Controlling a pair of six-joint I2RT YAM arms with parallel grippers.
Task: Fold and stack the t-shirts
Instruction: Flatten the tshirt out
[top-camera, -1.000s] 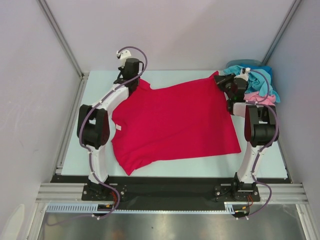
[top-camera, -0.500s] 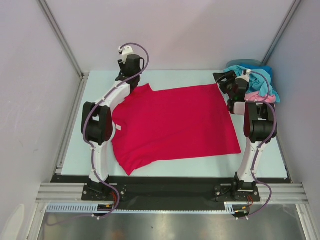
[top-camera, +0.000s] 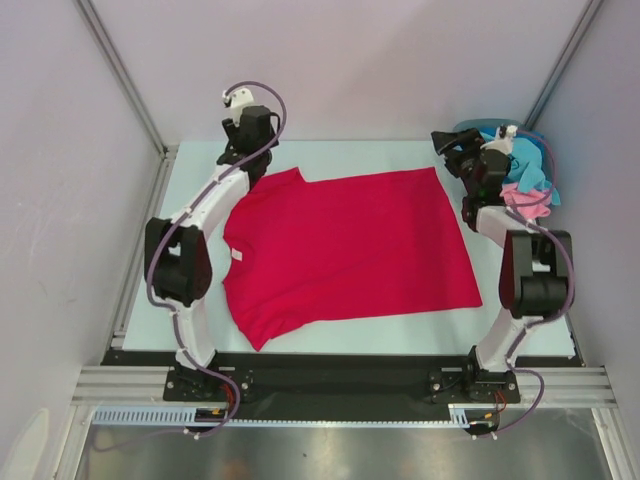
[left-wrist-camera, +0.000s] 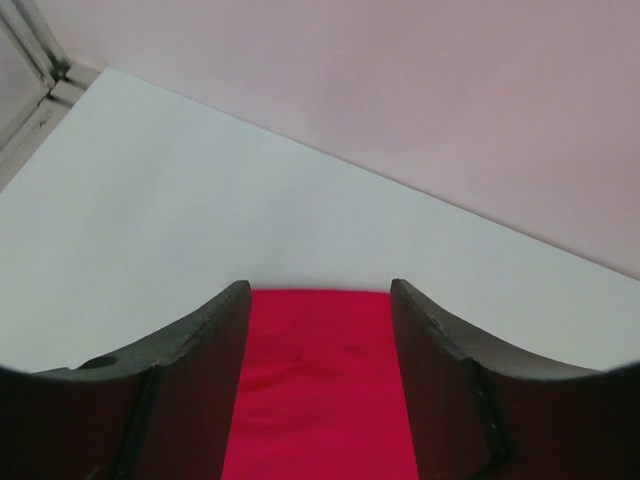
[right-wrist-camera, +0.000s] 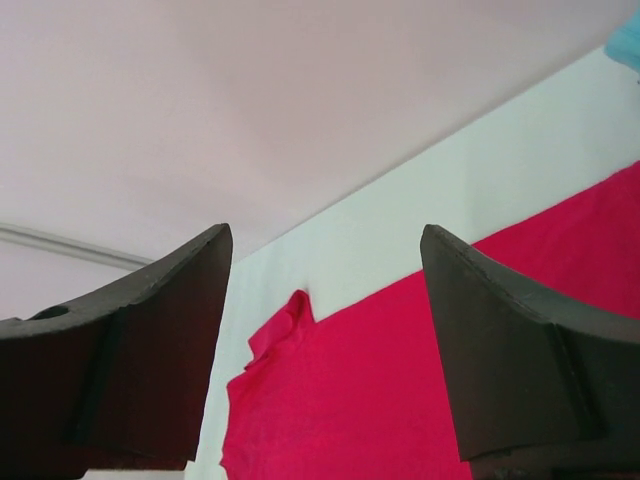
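Observation:
A crimson red t-shirt (top-camera: 350, 250) lies spread flat on the table, its small white neck label (top-camera: 238, 257) at the left. My left gripper (top-camera: 236, 156) hovers open just past the shirt's far left sleeve. In the left wrist view the red cloth (left-wrist-camera: 320, 390) lies below, between the spread fingers (left-wrist-camera: 200, 380), untouched. My right gripper (top-camera: 445, 145) stands open above the shirt's far right corner. Its wrist view looks along the red shirt (right-wrist-camera: 400, 380), with nothing between the jaws. Teal-blue (top-camera: 530, 160) and light pink (top-camera: 525, 195) t-shirts are heaped at the far right.
The heap of teal and pink shirts sits in a blue-grey basket (top-camera: 478, 126) at the table's far right corner, right behind my right gripper. Pale walls close in the back and both sides. A metal rail (top-camera: 130, 260) runs along the table's left edge.
Both grippers opened and let go of the red shirt's far edge, then lifted back from it. The shirt's far corners dropped and it now lies flat.

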